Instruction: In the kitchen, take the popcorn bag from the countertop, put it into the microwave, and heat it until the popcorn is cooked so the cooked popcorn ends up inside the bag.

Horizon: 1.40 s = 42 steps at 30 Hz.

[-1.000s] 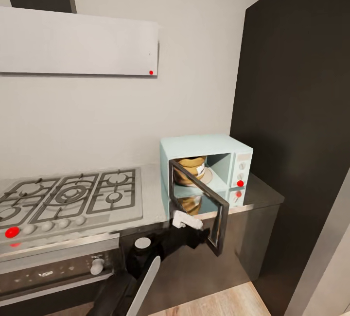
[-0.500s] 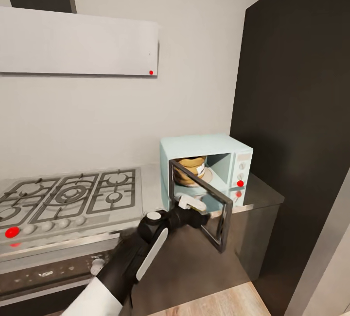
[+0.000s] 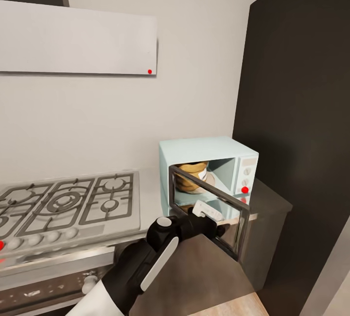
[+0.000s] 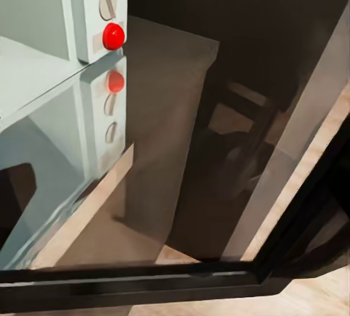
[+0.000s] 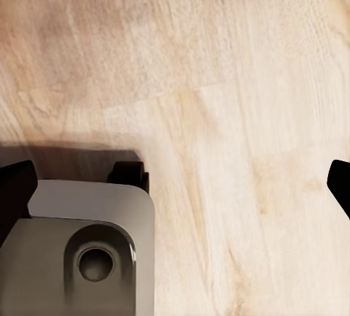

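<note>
Head view: the left gripper [image 3: 210,213] was seen at lower centre against the half-open glass door [image 3: 209,209]; whether it was spread or pressed together could not be told. Behind it, the popcorn bag [image 3: 192,176] sat inside the microwave [image 3: 204,148] on the table [image 3: 272,199].
</note>
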Tool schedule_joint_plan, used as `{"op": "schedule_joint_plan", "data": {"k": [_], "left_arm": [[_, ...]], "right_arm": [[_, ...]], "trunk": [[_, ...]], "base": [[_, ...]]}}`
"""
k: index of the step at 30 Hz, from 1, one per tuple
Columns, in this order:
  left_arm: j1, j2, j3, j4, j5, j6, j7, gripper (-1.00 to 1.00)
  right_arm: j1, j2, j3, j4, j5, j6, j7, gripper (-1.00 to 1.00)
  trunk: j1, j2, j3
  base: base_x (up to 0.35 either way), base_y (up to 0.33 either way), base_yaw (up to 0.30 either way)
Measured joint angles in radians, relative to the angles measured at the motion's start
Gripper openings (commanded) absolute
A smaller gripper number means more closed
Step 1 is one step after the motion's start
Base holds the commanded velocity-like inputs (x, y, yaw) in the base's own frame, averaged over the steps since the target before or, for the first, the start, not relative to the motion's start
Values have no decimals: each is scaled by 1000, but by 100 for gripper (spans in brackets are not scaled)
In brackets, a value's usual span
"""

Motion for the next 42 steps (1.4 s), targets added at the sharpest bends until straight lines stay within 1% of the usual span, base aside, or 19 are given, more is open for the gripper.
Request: {"op": "schedule_joint_plan", "data": {"k": [3,4,5,7,8,11,17,29,42], "left_arm": [[0,0,1,3,0,0,5,100],[0,0,-6,3,0,1,42,100],[0,0,-18,4,1,1,69,100],[0,0,-57,6,0,-1,106,100],[0,0,-63,6,1,0,110,100],[0,0,-68,5,1,-1,114,100],[0,0,-70,1,4,-2,114,100],[0,0,-72,0,5,-2,114,100],[0,0,-70,-8,5,-2,116,100]], "right_arm": [[0,0,0,0,-1,0,-1,100],[0,0,0,0,-1,1,0,100],[0,0,0,0,-1,1,1,100],[0,0,0,0,-1,0,0,100],[0,1,0,0,-1,0,0,100],[0,1,0,0,0,0,0,100],[0,1,0,0,0,0,1,100],[0,1,0,0,0,0,3,100],[0,1,0,0,0,0,3,100]], "trunk": [[0,0,0],[0,0,0],[0,0,0],[0,0,0],[0,0,0],[0,0,0],[0,0,0],[0,0,0],[0,0,0]], "base": [[1,0,0],[0,0,0],[41,-28,0],[126,-181,0],[146,-219,0],[121,-178,0],[25,-23,0],[216,-159,0],[15,-37,0]]}}
